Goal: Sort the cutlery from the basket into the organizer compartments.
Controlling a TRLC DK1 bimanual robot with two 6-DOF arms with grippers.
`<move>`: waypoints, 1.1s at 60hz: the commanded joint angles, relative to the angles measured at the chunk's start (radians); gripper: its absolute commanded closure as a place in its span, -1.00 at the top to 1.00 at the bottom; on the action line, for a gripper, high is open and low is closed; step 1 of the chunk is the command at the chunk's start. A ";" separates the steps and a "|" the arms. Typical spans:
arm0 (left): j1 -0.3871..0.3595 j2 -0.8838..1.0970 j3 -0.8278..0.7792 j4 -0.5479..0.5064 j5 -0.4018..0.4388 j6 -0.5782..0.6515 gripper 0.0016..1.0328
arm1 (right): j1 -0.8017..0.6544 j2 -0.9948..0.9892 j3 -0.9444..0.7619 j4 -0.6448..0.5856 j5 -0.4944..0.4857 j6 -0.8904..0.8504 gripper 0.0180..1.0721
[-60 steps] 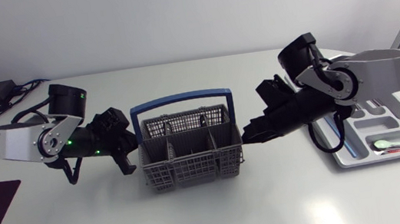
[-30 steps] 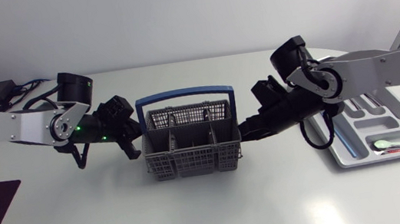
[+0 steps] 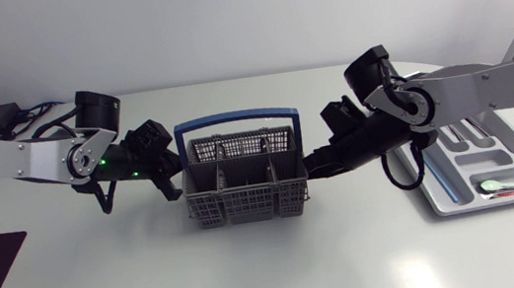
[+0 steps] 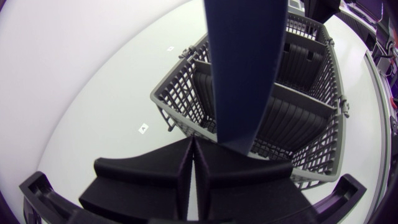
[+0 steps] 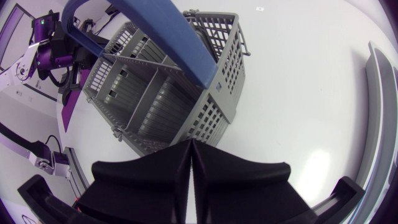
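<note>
Far left: left tool, fingers pressed together on nothing, parked just beside the left wall of the basket. Contact or a hairline gap, cannot tell. Seen from the left wrist, closed tips right at the foot of the blue handle.

Middle of the bench: grey mesh basket, upright, handle arched over it, dividers inside. No cutlery made out in any compartment from either wrist view. Probably emptied, as a guess only.

Right of the basket: right tool, likewise closed with nothing clamped, tips low by the right wall. Touching or not, cannot tell.

Far right: organizer flat on the bench, well apart from the basket. Holds a white spoon and a thin red piece together in the near long compartment.

Handling, judged: basket stiff, light, likely to skate on the smooth bench under a sideways push. Best taken by the handle bar or pinched on a top rim wall. Any cutlery thin, rigid and slick, so best gripped across the shank, not the bowl or tip.

Writing: none legible on basket, organizer or bench.
</note>
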 commanded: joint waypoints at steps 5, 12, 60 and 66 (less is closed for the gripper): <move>-0.034 0.028 0.039 0.008 0.035 -0.009 -0.94 | 0.046 0.018 0.024 0.038 -0.014 0.024 -0.89; -0.034 0.032 0.039 0.008 0.034 -0.011 -0.93 | 0.046 0.018 0.026 0.040 -0.001 0.026 -0.89; 0.105 -0.101 -0.078 0.008 0.034 -0.009 -0.93 | -0.023 -0.110 -0.112 0.081 0.144 -0.005 -0.89; 0.133 -0.159 -0.110 0.006 0.034 -0.029 -0.93 | -0.038 -0.152 -0.126 0.083 0.175 -0.020 -0.62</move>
